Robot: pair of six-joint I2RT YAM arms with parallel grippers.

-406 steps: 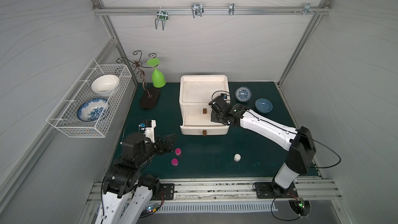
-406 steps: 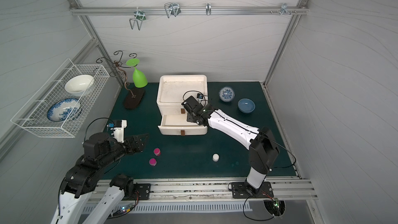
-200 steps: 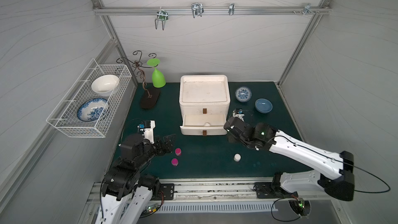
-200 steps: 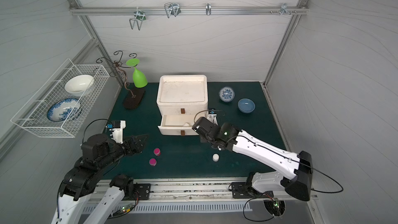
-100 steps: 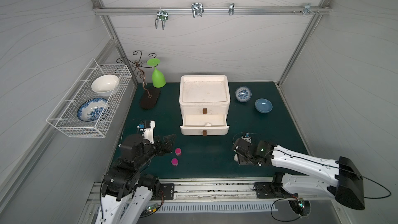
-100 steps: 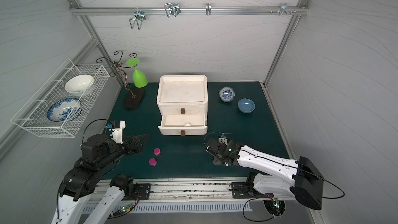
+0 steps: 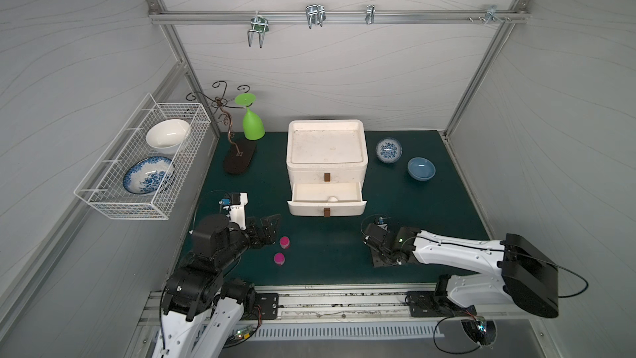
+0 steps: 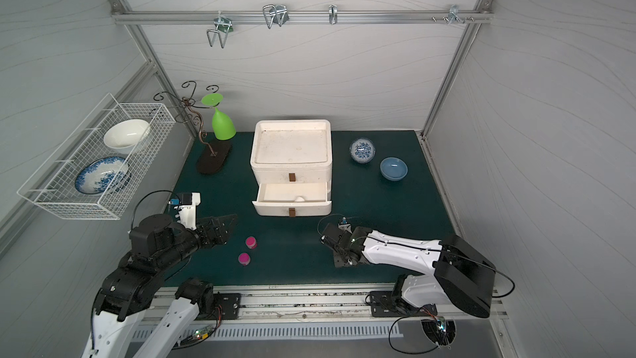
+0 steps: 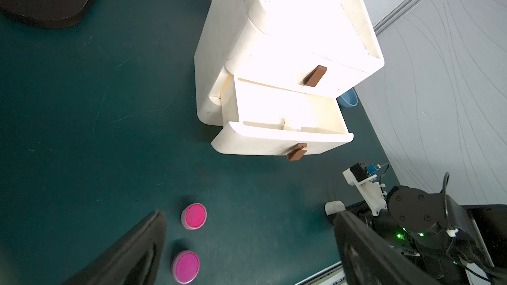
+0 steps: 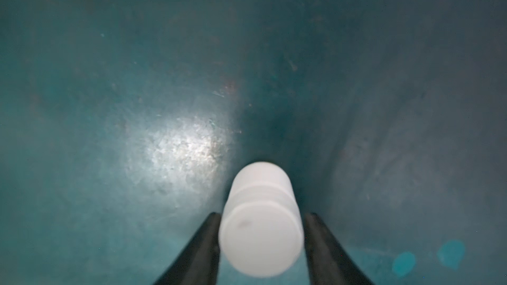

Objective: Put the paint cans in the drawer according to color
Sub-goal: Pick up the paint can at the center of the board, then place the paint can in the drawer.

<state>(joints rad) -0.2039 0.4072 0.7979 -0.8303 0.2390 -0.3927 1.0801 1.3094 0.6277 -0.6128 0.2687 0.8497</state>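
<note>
Chest (image 7: 326, 146) comes first: in both top views we see a white boxy chest with small brown tab handles in the middle of the green bench (image 7: 430, 208). Its open drawer (image 7: 327, 205), the one under the top drawer, juts toward the arms. A second white can (image 7: 332, 198) shows as a pale lump against the inside of its front wall. Two tiny cans stand on the bench, well apart from the chest: a pink can (image 7: 284, 242) and, just beside it, the other pink can (image 7: 279, 258). The left gripper (image 7: 273, 227) hangs near them with its jaws spread wide, touching neither. The right gripper (image 7: 392, 260) points down at the bench on the near side, right of centre. Of the white can (image 7: 398, 262) under it we make out only a speck.

From the left wrist, both pink cans (image 9: 193, 216) (image 9: 185, 267) show round magenta lids over short greyish sides, ahead of the wide-set black fingers (image 9: 131, 248). The chest glares white, and the second white can (image 9: 292, 126) sits by the open drawer's front wall. The white can (image 9: 334, 207) stands on the bench beside the right arm.

From the right wrist, blurred, the white can (image 10: 260, 223) is a short upright cylinder, white all over. It has a flat round lid and a rib around its body, and its foot is on the bench. A dark finger (image 10: 197, 253) lies against each side of the lid, so the jaws are narrow and clasp the can.
</note>
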